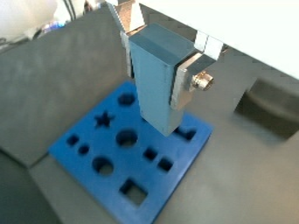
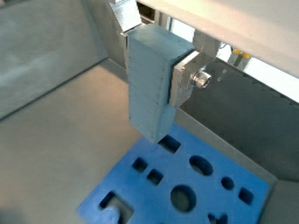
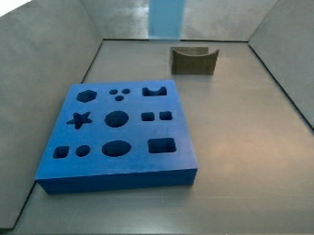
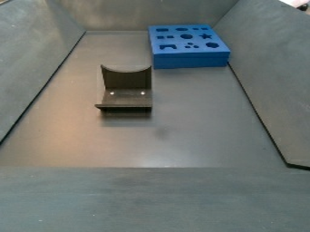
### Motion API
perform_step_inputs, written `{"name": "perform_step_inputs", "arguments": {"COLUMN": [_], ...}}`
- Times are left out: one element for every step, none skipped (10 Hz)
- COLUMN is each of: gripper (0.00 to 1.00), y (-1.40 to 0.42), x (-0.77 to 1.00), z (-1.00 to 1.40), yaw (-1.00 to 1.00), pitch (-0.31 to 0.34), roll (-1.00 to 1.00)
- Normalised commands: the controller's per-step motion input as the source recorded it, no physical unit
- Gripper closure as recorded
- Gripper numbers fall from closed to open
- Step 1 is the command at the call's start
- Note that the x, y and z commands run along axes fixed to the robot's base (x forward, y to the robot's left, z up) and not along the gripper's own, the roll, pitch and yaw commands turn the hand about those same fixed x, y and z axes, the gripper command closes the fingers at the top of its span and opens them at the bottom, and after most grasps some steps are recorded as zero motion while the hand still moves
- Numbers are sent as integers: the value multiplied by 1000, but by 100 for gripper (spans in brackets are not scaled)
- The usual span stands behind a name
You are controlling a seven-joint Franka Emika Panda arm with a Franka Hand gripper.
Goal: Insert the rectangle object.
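Note:
My gripper (image 1: 158, 63) is shut on the rectangle object (image 1: 152, 87), a pale steel-blue block held upright between the silver fingers (image 1: 184, 83). Both wrist views show this grip (image 2: 156, 61), with the block (image 2: 149, 96) hanging well above the bright blue slab with shaped holes (image 1: 191, 149) (image 2: 117, 185). In a side view the block (image 3: 166, 16) shows at the top edge, high over the back of the bin, with the gripper out of frame. The slab lies flat on the floor in both side views (image 3: 117, 179) (image 4: 190, 60).
A dark olive-brown block with a U-shaped notch (image 3: 194, 60) stands on the floor apart from the slab. It also shows in a side view (image 4: 125, 91) and a wrist view (image 1: 271, 105). Grey sloping walls enclose the bin.

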Motion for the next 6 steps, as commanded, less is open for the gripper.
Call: {"name": "perform_step_inputs", "arguments": {"gripper": [100, 100, 100, 100, 100, 100], "y": [-434, -180, -114, -129, -186, -263], "x": [271, 6, -117, -106, 0, 57], "z": [-1000, -1000, -829, -571, -454, -477], "yaw": [97, 314, 423, 420, 311, 191], "pitch": [51, 0, -164, -230, -127, -90], "roll": [0, 0, 0, -14, -27, -59]}}
